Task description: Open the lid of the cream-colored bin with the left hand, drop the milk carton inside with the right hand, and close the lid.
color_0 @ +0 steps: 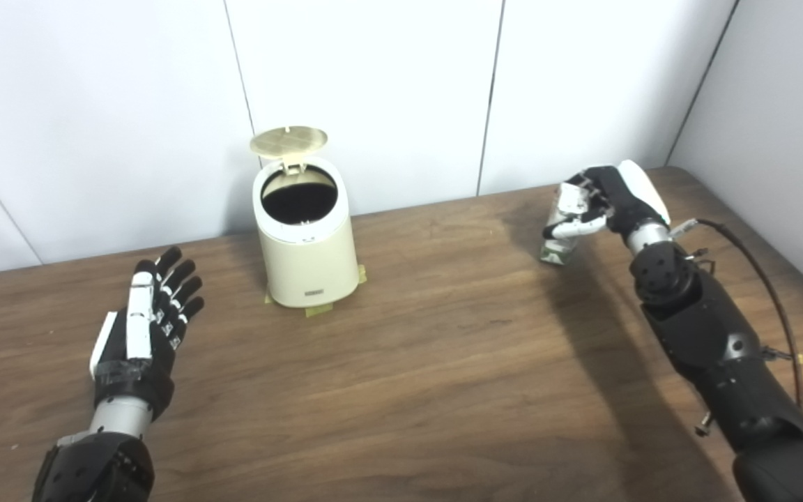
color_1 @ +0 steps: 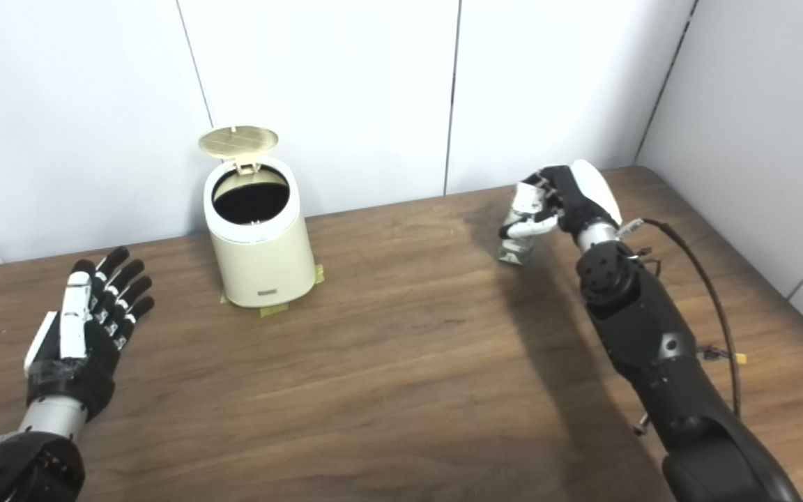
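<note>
Milk carton (color_0: 560,233) enclosed by right hand (color_0: 600,199) fingers (color_0: 572,226) lifting off table (color_0: 415,348)

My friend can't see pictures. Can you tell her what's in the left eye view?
A robot's right hand is wrapped around a small milk carton at the far right of a wooden table. A cream-colored bin stands near the wall with its lid up, and the left hand rests open, holding nothing.

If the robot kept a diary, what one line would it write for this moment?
lid: up | bin: open | left hand: open, idle | right hand: shut on carton | carton: lifting off table
</note>
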